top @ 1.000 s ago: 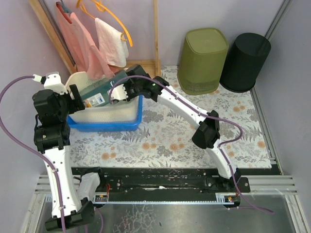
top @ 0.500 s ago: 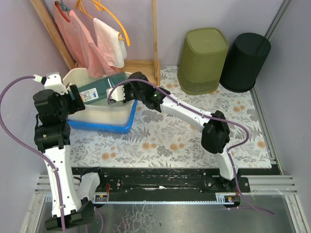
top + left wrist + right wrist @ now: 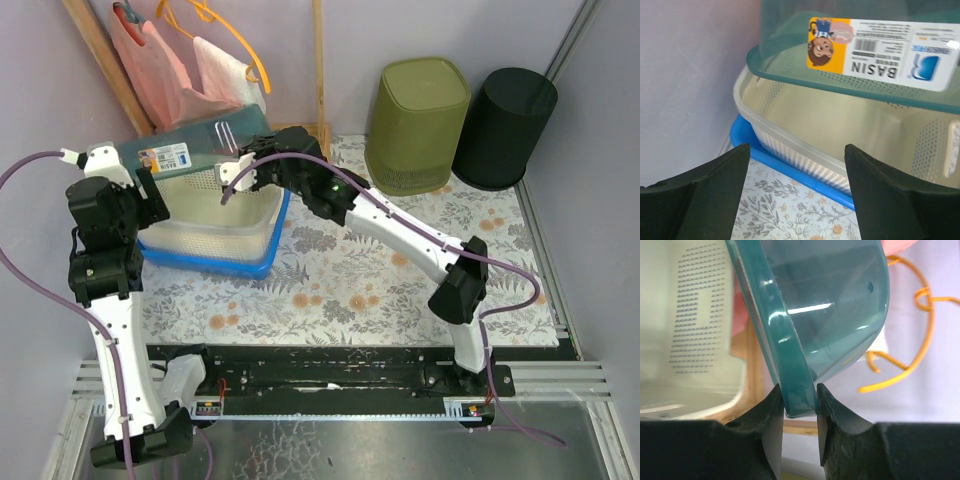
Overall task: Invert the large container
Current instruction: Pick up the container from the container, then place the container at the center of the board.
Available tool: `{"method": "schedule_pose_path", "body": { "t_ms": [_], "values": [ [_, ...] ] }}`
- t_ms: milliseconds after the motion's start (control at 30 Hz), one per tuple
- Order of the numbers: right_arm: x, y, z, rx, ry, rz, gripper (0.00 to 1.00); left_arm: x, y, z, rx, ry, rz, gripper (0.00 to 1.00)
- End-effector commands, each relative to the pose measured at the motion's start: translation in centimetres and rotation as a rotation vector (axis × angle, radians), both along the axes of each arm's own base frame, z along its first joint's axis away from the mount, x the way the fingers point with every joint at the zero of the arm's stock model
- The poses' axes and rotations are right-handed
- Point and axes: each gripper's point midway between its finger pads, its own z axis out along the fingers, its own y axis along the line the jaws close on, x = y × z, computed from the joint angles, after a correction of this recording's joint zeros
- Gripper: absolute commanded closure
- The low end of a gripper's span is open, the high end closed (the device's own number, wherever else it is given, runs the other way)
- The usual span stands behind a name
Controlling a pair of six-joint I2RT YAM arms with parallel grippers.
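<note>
A teal translucent basin (image 3: pixel 190 150) with a "BASIN" label is held up, tilted, above a white perforated basket (image 3: pixel 215 235) that sits in a blue tray (image 3: pixel 210 262). My right gripper (image 3: pixel 258 160) is shut on the basin's rim at its right end; in the right wrist view the fingers (image 3: pixel 800 405) pinch the teal rim (image 3: pixel 790 370). My left gripper (image 3: pixel 150 200) is open and empty at the tray's left side. In the left wrist view (image 3: pixel 796 190) it faces the white basket (image 3: pixel 805 150) and blue tray (image 3: pixel 785 167), with the basin (image 3: pixel 855 45) above them.
An olive bin (image 3: pixel 417 125) and a black bin (image 3: pixel 503 112) stand upside down at the back right. A wooden rack (image 3: pixel 320 70) with pink and white cloths and an orange hanger (image 3: pixel 240 50) stands right behind the basin. A wall is close on the left.
My right gripper has lifted the teal basin up out of the white basket and toward the back. The basket and tray have turned slightly. The left gripper stayed open.
</note>
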Motion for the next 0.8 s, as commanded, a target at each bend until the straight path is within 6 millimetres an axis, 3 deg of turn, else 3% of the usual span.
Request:
{"method": "schedule_pose_path", "body": {
  "t_ms": [0,100,167,333,367,433,533,633,767],
  "values": [
    [-0.9,-3.6,14.4,0.181,-0.336,-0.072,1.0,-0.6,2.1,4.8,0.044,-0.133,0.129,0.25],
    [-1.4,-7.0,14.1,0.133,-0.3,-0.113,1.0,-1.6,2.5,7.8,0.076,-0.202,0.163,0.25],
    [-1.8,-9.9,11.2,0.058,-0.247,-0.162,1.0,-2.3,2.4,9.8,0.1,-0.235,0.162,0.25],
    [-5.4,-19.5,8.7,-0.019,-0.209,-0.3,1.0,-2.8,1.4,13.6,0.107,-0.29,0.111,0.25],
    [-6.7,-22.2,9.4,-0.011,-0.228,-0.33,1.0,-2.8,1.0,14.2,0.104,-0.3,0.093,0.25],
    [-7.7,-26.7,8.5,-0.044,-0.235,-0.401,1.0,-2.7,0.4,15.0,0.095,-0.314,0.063,0.25],
    [-10.1,-32.6,6.8,-0.108,-0.222,-0.486,1.0,-2.0,-0.2,15.1,0.068,-0.31,0.024,0.25],
    [-13.1,-36.7,3.8,-0.203,-0.21,-0.523,1.0,-1.0,-0.9,14.1,0.023,-0.283,-0.017,0.26],
    [-16.0,-41.1,-3.2,-0.376,-0.1,-0.585,1.0,-0.3,-2.2,12.9,-0.023,-0.258,-0.086,0.27]
  ]
}}
